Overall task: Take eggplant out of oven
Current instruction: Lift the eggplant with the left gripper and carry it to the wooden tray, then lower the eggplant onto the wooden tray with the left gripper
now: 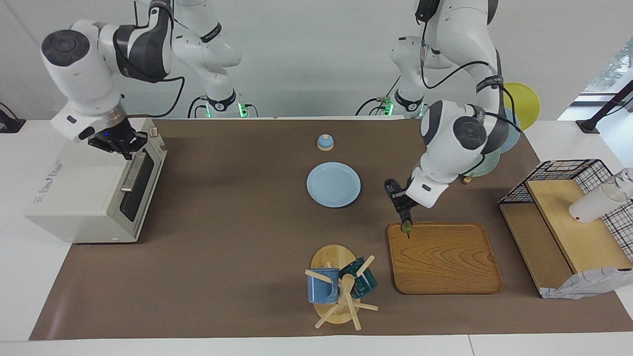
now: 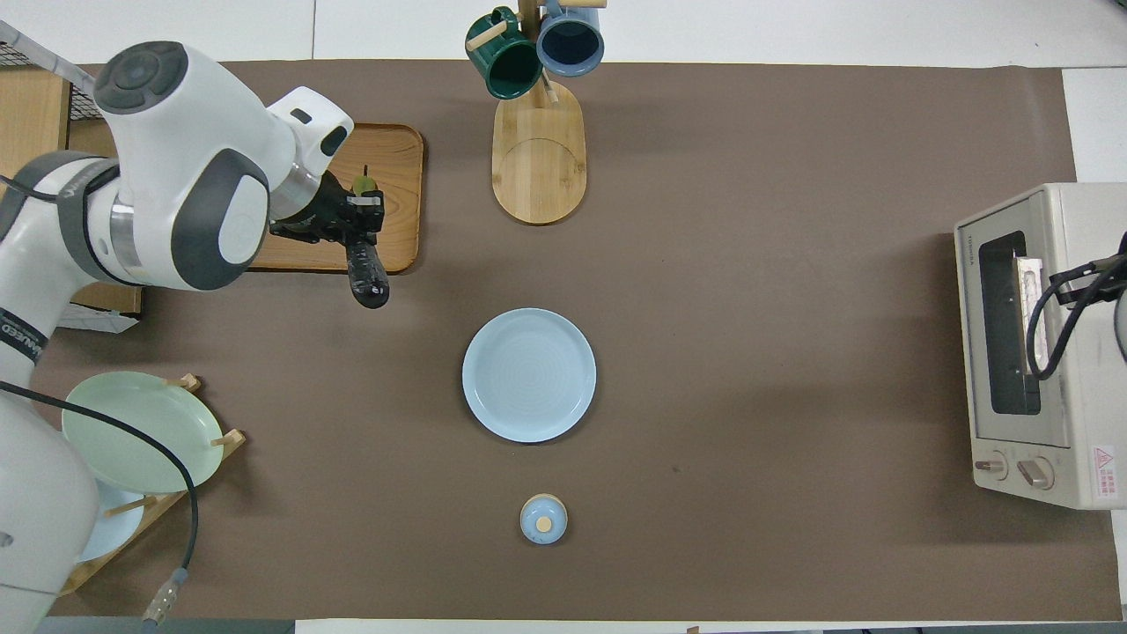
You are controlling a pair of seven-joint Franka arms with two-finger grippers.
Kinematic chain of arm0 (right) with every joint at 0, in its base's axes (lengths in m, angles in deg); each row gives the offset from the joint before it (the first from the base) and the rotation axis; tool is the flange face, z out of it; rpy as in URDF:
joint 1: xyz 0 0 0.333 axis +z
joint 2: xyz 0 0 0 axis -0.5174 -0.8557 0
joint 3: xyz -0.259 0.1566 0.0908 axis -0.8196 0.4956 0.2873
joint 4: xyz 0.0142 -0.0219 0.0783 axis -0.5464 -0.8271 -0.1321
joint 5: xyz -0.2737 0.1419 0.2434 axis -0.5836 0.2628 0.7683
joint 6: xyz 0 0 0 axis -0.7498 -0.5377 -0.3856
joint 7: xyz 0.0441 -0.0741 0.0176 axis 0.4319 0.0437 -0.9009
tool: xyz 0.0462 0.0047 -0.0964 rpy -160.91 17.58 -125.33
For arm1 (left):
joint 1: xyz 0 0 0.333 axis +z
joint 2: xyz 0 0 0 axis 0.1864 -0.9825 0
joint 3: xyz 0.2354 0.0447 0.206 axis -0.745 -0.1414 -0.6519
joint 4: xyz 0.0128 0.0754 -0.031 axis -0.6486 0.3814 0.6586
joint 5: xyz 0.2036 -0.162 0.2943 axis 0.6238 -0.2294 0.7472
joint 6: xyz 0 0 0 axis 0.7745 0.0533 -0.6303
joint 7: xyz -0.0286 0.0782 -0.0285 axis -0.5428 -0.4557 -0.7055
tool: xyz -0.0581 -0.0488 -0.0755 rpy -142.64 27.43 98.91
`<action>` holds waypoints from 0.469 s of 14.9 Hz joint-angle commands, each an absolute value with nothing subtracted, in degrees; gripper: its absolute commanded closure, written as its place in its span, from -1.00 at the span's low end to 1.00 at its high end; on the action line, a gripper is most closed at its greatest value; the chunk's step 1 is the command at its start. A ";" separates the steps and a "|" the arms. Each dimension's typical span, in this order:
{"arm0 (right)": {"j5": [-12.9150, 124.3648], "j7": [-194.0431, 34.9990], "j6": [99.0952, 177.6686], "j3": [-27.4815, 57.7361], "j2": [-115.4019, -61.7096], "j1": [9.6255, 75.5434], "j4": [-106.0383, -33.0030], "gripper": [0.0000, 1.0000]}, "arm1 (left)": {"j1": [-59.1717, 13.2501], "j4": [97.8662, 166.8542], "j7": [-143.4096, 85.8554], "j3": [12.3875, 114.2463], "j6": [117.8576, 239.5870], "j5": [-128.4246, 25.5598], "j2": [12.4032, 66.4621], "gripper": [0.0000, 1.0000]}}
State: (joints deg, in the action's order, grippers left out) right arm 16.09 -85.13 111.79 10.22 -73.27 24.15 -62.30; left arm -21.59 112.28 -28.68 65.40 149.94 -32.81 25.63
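My left gripper (image 1: 401,203) is shut on the dark purple eggplant (image 1: 394,188) and holds it tilted, greenish stem end down, over the edge of the wooden tray (image 1: 445,262) that is nearest the robots. I cannot tell whether the stem touches the tray. From overhead the eggplant (image 2: 369,282) sticks out of the left gripper (image 2: 357,213) past the tray (image 2: 401,233). The off-white oven (image 1: 74,198) stands at the right arm's end of the table, and its dark glass door looks closed. My right gripper (image 1: 121,143) is at the top of the door, by the end of its bar handle (image 1: 132,173).
A light blue plate (image 1: 334,184) lies mid-table, with a small blue lidded pot (image 1: 325,142) nearer the robots. A mug tree (image 1: 339,284) with two mugs stands beside the tray. A plate rack with a green plate (image 2: 132,431) and a wire shelf (image 1: 564,217) stand at the left arm's end.
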 commanded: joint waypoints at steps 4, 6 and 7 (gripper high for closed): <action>20.65 -85.76 105.08 11.62 -75.24 26.41 -55.24 0.19 | -14.89 101.21 -14.84 66.18 148.18 -33.59 13.38 1.00; 21.26 -85.41 103.41 11.62 -75.15 26.41 -55.24 -1.00 | -14.35 101.12 -13.95 66.18 148.62 -33.77 13.11 1.00; 21.53 -83.15 102.79 11.71 -75.23 26.59 -55.15 -1.00 | -14.26 101.47 -13.95 66.18 150.01 -33.68 13.11 1.00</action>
